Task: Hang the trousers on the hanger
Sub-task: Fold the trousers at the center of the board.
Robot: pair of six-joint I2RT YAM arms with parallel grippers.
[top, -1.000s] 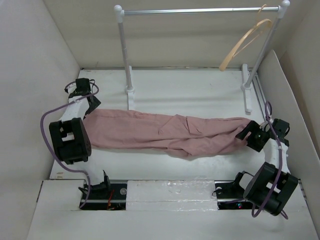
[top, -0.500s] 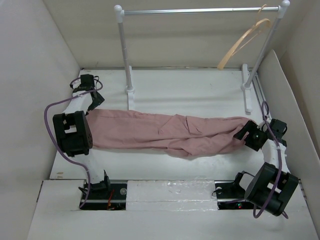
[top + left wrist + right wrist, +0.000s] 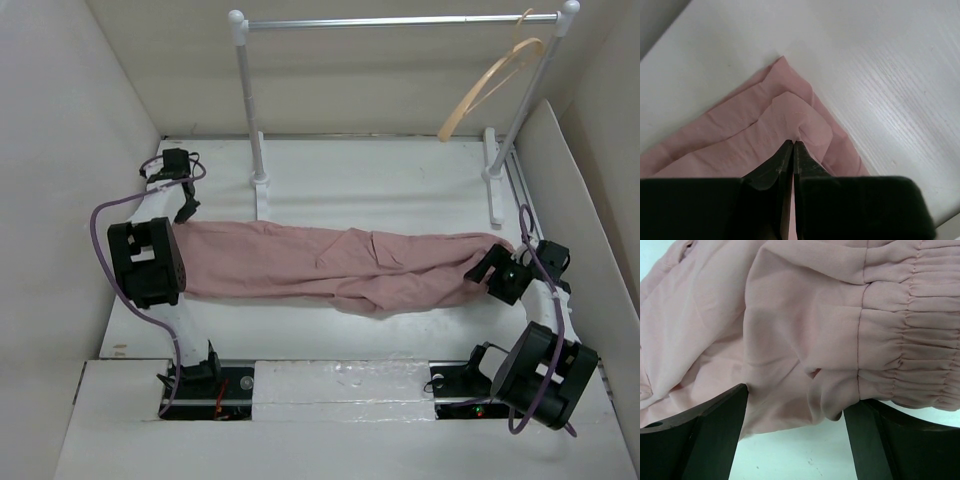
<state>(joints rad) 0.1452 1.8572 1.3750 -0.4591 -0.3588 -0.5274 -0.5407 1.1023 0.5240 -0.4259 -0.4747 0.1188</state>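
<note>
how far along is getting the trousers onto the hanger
Early. Done: the dusty-pink soft fabric trousers lie spread flat across the white table. In hand: the left gripper is shut, pinching the leg-end corner; the right gripper stands open around the gathered waistband, not yet closed. Left: grip the waist, lift, and drape them over the thin light-tan wooden hanger, which hangs bare on the silver metal rail.
</note>
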